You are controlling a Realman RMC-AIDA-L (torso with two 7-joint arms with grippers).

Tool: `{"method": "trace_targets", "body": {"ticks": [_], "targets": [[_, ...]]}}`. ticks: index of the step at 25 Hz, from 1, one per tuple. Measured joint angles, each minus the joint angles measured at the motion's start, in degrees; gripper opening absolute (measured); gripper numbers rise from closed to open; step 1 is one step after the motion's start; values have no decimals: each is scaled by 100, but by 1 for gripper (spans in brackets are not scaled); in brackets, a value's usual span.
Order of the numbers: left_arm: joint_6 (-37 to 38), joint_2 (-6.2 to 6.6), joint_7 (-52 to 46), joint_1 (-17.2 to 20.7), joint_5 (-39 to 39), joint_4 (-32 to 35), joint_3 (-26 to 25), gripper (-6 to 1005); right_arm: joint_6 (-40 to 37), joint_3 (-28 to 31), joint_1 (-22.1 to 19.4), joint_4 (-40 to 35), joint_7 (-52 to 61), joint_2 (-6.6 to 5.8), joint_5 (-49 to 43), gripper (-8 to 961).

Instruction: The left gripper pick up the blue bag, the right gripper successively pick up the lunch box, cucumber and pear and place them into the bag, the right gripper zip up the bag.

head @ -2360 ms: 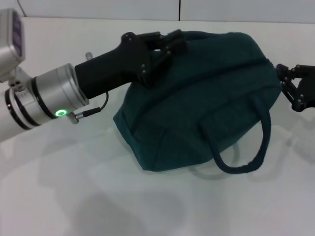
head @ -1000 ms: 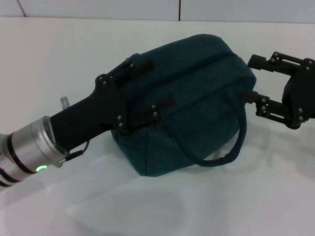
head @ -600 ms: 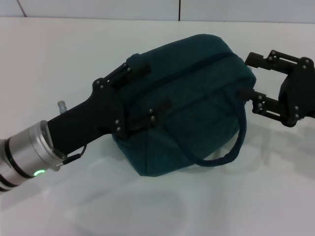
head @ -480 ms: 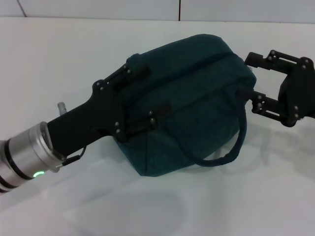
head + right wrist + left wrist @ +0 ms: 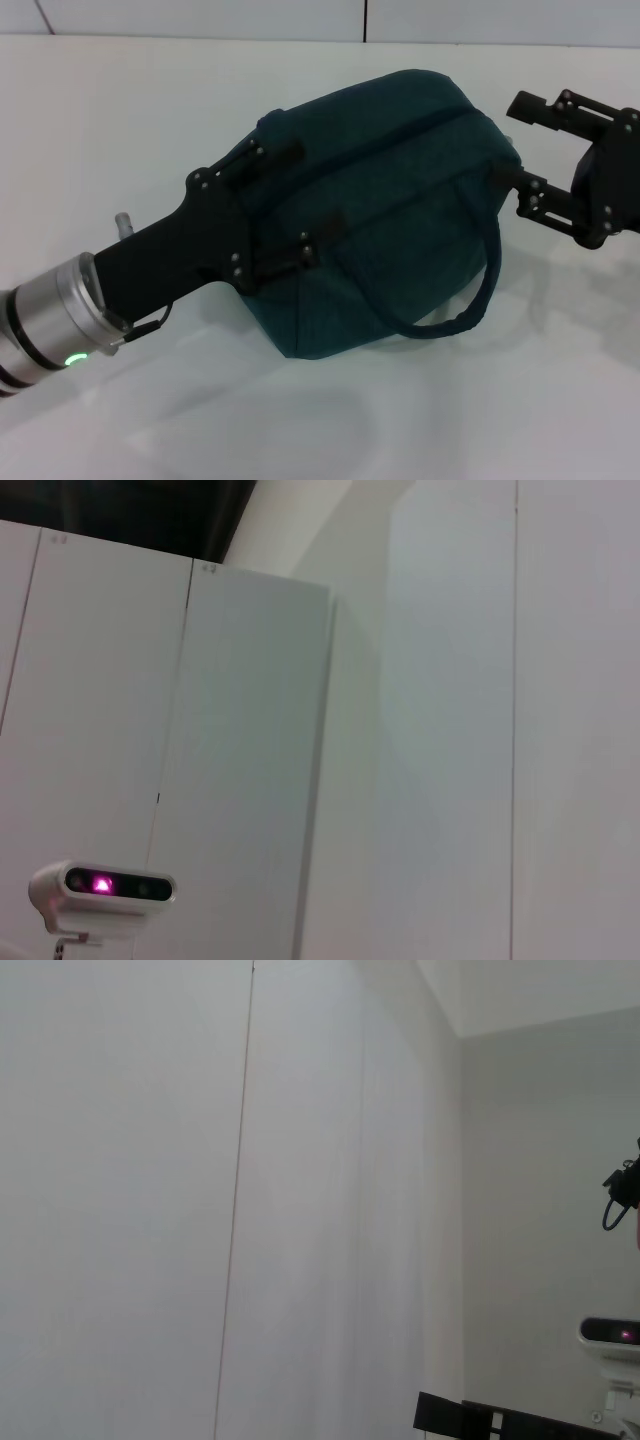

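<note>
The blue bag [image 5: 385, 200] sits in the middle of the white worktop [image 5: 150, 100]. It looks full and round, and its zipper line across the top looks closed, so the lunch box, cucumber and pear are probably inside. None of them can be seen.

The left gripper [image 5: 285, 205] is at the bag's 9 o'clock side. Its two fingers are spread apart, one up over the top edge of the bag and one low over the front, and they hover above the cloth. It is not pinching anything. The right gripper [image 5: 520, 145] is at the bag's 3 o'clock end, also spread wide, with only its lower finger over the end of the bag and nothing between its fingers, right by the spot where the handle [image 5: 470, 290] joins.

What could go wrong? The bag is soft cloth. If the right gripper pulls away at a slant, a finger might catch the handle or the zipper pull and drag the bag along. The worktop looks smooth and shiny, so the bag could slide easily. The left gripper's lower finger is above the cloth, clear of it, but could snag it if the arm dips. A tug could also tip the bag over.

The bag is dark blue-green, puffy, with rounded corners and a thin looped handle hanging toward 5 o'clock. The grippers are hard black parts with small screws. The left wrist is a shiny silver tube with a green light.
</note>
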Motion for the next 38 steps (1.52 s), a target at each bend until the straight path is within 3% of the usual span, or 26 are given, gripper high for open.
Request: {"method": "trace_targets", "body": {"ticks": [38], "targets": [[2, -4, 0, 122, 1, 42, -4, 825, -103, -50, 31, 349, -385, 37, 314, 591]]}}
